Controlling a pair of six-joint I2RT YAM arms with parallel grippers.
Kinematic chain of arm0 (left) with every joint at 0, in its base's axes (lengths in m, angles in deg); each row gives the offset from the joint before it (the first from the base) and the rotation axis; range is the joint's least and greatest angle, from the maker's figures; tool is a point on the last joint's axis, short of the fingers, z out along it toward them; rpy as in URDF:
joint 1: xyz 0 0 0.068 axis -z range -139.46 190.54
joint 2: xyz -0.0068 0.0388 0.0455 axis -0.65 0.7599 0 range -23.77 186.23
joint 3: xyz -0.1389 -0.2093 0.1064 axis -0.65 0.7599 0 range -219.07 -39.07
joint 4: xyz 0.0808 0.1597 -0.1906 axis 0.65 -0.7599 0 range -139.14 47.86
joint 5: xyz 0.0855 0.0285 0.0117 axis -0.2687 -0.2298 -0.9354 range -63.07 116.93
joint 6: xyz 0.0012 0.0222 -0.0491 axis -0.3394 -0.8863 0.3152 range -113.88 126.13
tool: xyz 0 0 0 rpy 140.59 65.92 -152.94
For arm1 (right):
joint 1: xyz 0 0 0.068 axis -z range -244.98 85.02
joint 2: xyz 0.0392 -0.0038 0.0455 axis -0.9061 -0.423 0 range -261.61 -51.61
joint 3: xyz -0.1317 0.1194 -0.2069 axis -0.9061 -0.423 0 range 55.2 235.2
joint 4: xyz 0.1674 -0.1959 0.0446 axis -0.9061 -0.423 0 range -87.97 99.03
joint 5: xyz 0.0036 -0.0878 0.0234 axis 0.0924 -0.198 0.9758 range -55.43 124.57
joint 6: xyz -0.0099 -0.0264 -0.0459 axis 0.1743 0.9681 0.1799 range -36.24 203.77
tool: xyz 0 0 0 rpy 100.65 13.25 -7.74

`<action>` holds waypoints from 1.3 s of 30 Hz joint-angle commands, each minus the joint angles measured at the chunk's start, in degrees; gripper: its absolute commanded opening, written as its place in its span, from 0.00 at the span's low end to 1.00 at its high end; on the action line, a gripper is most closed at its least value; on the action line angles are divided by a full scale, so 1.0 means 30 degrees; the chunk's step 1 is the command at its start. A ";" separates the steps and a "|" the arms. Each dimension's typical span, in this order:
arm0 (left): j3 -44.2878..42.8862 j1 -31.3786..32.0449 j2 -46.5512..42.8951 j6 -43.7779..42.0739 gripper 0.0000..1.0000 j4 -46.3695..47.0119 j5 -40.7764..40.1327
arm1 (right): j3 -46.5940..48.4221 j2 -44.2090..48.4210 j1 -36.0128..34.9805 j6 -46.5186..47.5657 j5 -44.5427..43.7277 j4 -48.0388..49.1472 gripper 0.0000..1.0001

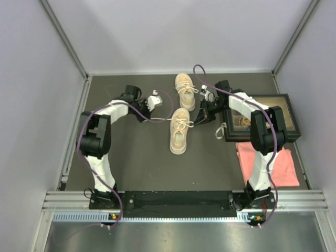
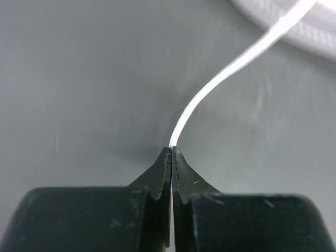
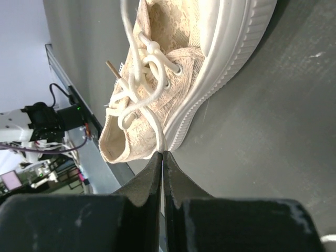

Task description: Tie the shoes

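Observation:
Two beige sneakers with white laces lie mid-table: the near shoe and the far shoe. My left gripper sits left of the near shoe and is shut on a white lace that runs up to the right toward a pale sole edge. My right gripper sits right of the near shoe and is shut on another white lace of that shoe, which fills the right wrist view on its side. Both laces stretch out from the near shoe's eyelets.
A dark framed open box lies at the right under my right arm. A pink cloth lies in front of it. Grey walls enclose the dark mat; a metal rail runs along the near edge.

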 commanded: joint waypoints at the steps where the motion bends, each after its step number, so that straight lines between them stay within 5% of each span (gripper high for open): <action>1: 0.1252 -0.1057 -0.3165 -0.0005 0.00 -0.0834 0.1210 | 0.0471 0.1614 0.0554 0.1294 -0.0845 -0.0656 0.00; 8: 0.3390 -0.2257 -0.6588 -0.0122 0.00 -0.1654 0.3201 | 0.0529 0.2170 0.1346 0.1968 -0.1989 -0.1096 0.00; 14: 0.3511 -0.2144 -0.9607 -0.2230 0.00 -0.4812 0.8205 | 0.1436 0.1909 0.1317 0.1355 -0.1523 -0.0043 0.00; 22: 0.1929 0.2393 -1.0347 -0.3320 0.00 -0.8716 1.0000 | 0.2843 0.1087 0.0293 0.1119 -0.0408 0.0748 0.00; 29: 0.2924 0.7839 -0.9791 0.3292 0.00 -0.0727 1.0180 | 0.3603 0.0853 -0.1288 0.2025 -0.0232 0.1278 0.00; 32: 0.3041 0.7821 -0.9291 0.6255 0.00 0.1358 0.8252 | 0.3926 0.0648 -0.1671 0.2494 -0.0437 0.0752 0.00; 36: 0.5321 0.5217 -1.0079 0.8107 0.45 0.3174 0.4067 | 0.3548 0.0969 -0.1671 0.2906 -0.0992 0.0545 0.00; 39: 0.7520 0.4098 -1.0638 0.6389 0.53 0.3709 0.2331 | 0.3050 0.1350 -0.1671 0.2907 -0.0965 0.0748 0.00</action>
